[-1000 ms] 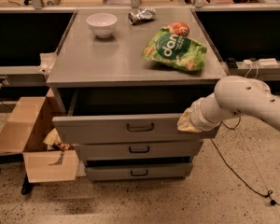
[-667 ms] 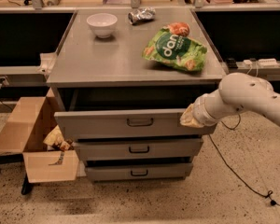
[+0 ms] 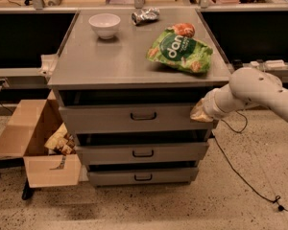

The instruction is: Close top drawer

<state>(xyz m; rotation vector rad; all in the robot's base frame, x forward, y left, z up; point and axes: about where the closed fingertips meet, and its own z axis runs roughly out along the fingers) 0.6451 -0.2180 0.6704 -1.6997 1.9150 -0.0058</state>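
Observation:
The top drawer (image 3: 134, 118) is a wide grey metal drawer with a flat front and a small dark bail handle (image 3: 143, 116) at its centre. It stands out only a little from the grey cabinet (image 3: 134, 61), with a thin dark gap above its front. My gripper (image 3: 200, 112) is at the end of the white arm (image 3: 252, 92) and presses against the right end of the drawer front. Two shorter grey drawers (image 3: 142, 152) below stick out slightly.
On the cabinet top lie a white bowl (image 3: 104, 25), a crumpled silver wrapper (image 3: 145, 16) and a green chip bag (image 3: 180, 51). An open cardboard box (image 3: 36, 145) stands on the floor at left. A black cable (image 3: 245, 176) runs over the floor at right.
The top drawer has slid inward toward the cabinet, pushed by my gripper at its right end. The dark opening above the drawer front has narrowed.

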